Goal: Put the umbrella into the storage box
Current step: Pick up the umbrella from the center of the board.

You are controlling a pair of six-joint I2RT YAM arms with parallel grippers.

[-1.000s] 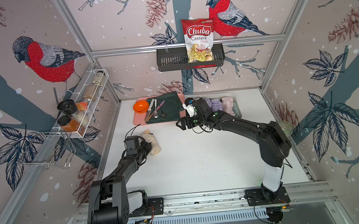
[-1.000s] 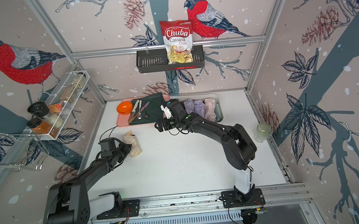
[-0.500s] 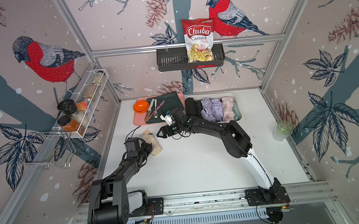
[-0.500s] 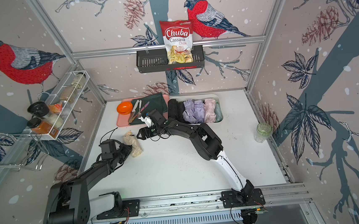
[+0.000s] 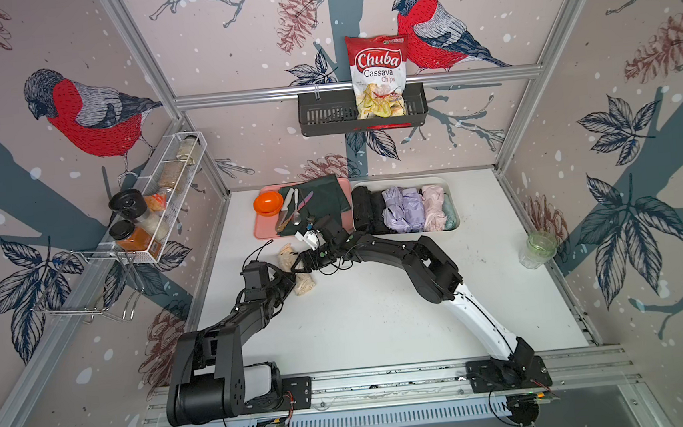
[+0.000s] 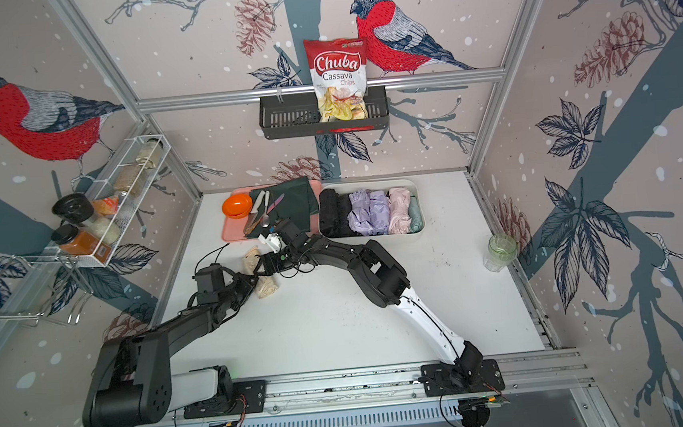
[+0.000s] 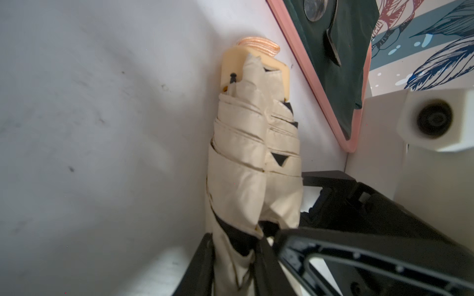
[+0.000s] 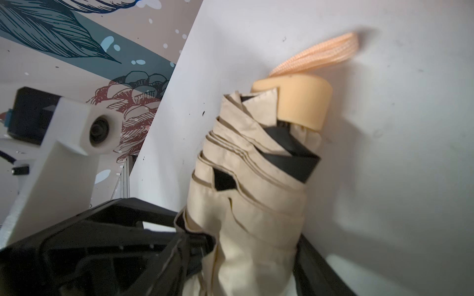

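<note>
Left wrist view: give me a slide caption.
Beige folded umbrella on the white table beside the pink tray, its middle in the left jaws.

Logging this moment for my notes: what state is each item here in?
Beige folded fabric umbrella: collapsed, outside the box.
Left pincer: shut on the umbrella.
Right pincer: astride the umbrella, grip unclear.
Cream-white plastic storage box: open-topped, packed with rolled bundles.
Red chips bag: upright in black basket.
</note>
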